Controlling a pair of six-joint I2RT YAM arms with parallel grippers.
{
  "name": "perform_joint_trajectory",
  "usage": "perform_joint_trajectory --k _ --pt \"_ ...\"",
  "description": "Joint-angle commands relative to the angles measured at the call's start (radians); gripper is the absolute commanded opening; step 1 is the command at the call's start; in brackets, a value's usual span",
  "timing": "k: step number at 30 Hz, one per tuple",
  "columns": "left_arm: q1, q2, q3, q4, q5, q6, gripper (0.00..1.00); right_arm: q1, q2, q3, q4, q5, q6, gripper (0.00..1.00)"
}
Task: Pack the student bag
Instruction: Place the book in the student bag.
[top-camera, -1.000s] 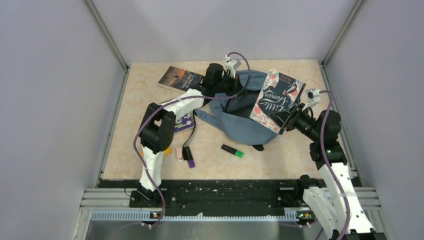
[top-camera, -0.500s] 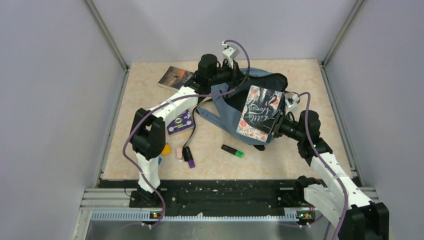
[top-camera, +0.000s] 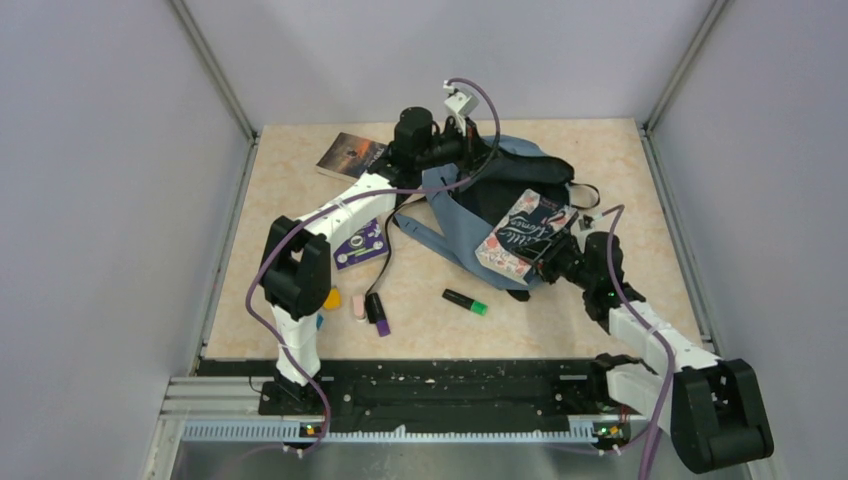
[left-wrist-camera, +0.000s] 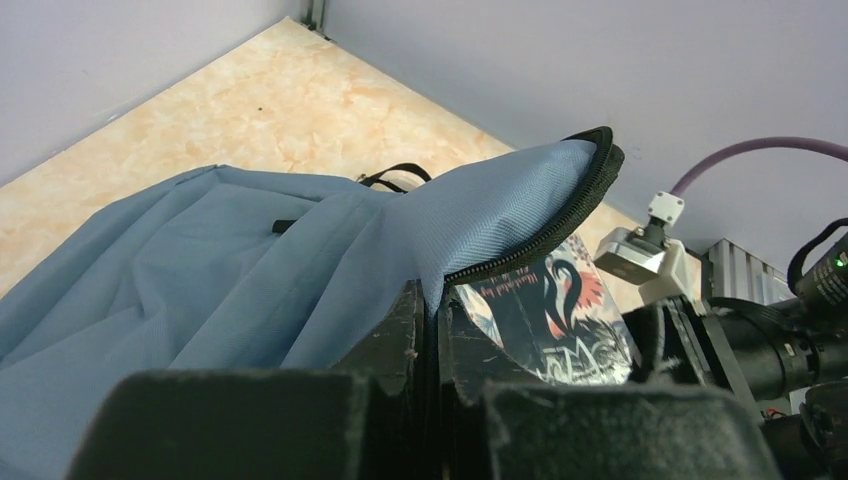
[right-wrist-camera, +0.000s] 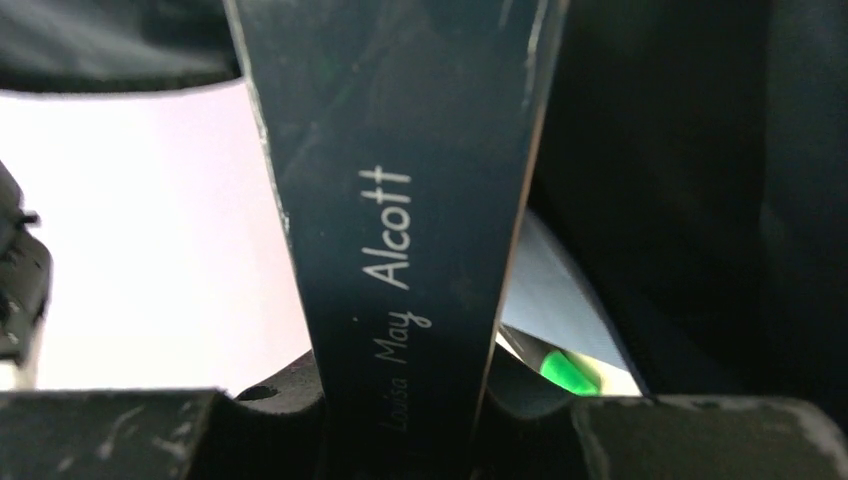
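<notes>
The student bag (top-camera: 462, 205), slate-blue with black straps, lies at the back middle of the table, its dark opening facing right. My left gripper (top-camera: 480, 152) is shut on the zipper edge of the bag's flap (left-wrist-camera: 520, 215) and holds it raised; the pinch shows in the left wrist view (left-wrist-camera: 432, 320). My right gripper (top-camera: 548, 252) is shut on a dark floral book (top-camera: 522, 235), tilted over the bag's right side by the opening. Its spine (right-wrist-camera: 400, 230) fills the right wrist view between the jaws (right-wrist-camera: 400, 400). The cover (left-wrist-camera: 550, 310) shows under the lifted flap.
A second book (top-camera: 350, 153) lies at the back left. A purple card (top-camera: 360, 243), a pink eraser (top-camera: 358, 305), a purple-capped marker (top-camera: 377, 312) and a green-capped highlighter (top-camera: 466, 301) are scattered in front of the bag. Enclosure walls surround the table.
The right arm has swung the book left and down, from higher up over the bag's right part to low over its opening. The left gripper lifted the flap and then held still.
</notes>
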Motion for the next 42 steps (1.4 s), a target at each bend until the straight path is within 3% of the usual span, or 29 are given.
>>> perform_joint_trajectory --k 1,8,15,19,33,42 --pt "0.002 -0.090 -0.011 0.163 0.053 0.005 0.00 0.007 0.024 0.019 0.223 0.114 0.178 0.00" --pt "0.006 -0.093 -0.049 0.200 0.122 0.008 0.00 0.001 0.129 -0.010 0.414 0.212 0.404 0.00" --pt "0.005 -0.094 -0.072 0.222 0.151 0.007 0.00 0.000 0.213 0.047 0.549 0.273 0.511 0.00" --pt "0.004 -0.100 -0.085 0.242 0.166 -0.020 0.00 0.011 0.240 0.104 0.436 0.347 0.475 0.00" --pt "0.007 -0.054 -0.037 0.282 0.186 -0.119 0.00 0.071 0.620 0.248 0.608 0.444 0.427 0.00" --pt "0.036 -0.010 0.028 0.251 0.295 -0.162 0.00 0.080 0.723 0.368 0.582 0.335 0.359 0.00"
